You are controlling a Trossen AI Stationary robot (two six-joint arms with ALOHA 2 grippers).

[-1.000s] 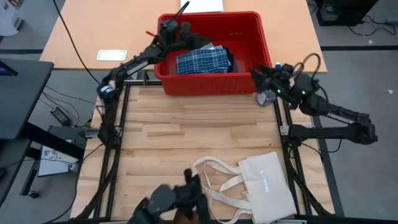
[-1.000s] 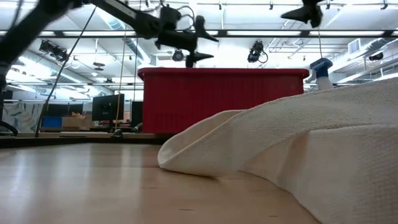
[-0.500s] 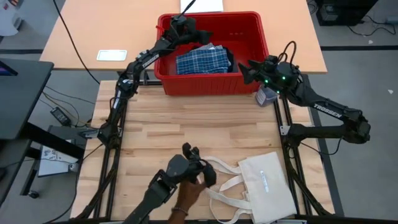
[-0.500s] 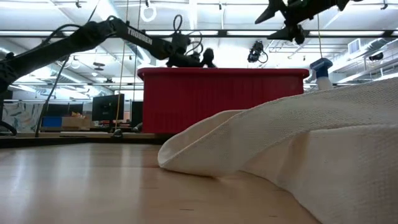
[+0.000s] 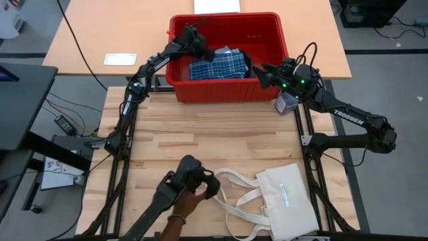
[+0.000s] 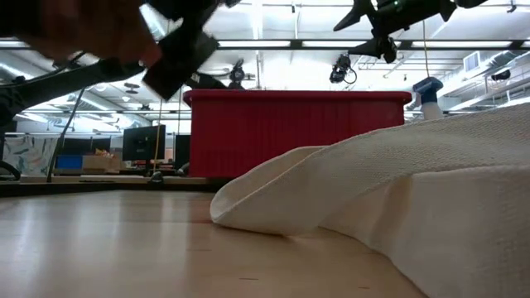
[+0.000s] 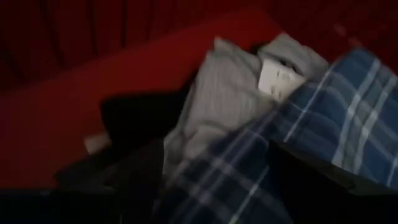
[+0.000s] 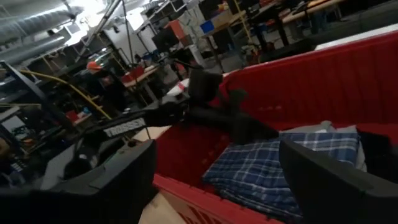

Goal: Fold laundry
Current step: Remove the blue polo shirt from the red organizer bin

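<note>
Laundry sits heaped in the red bin (image 5: 267, 40) at the counter's far edge, the plaid piece (image 5: 217, 65) on top of the grey piece (image 7: 217, 102) for easy picking. Left claw (image 5: 200, 50) reaches into the bin beside it, partly open. Right claw (image 5: 263, 71) hovers spread wide at the bin's right rim, likely waiting. A person's hand (image 5: 179, 213) holds a black device (image 5: 190, 181) near the tote bag (image 5: 284, 201).

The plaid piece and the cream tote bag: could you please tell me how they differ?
The plaid piece is blue-white checked; the tote bag is plain cream. The plaid piece sits in the red bin atop other garments, while the tote bag lies flat on the wooden table. The tote bag has long handles; the plaid piece shows none. Both are soft fabric.
</note>
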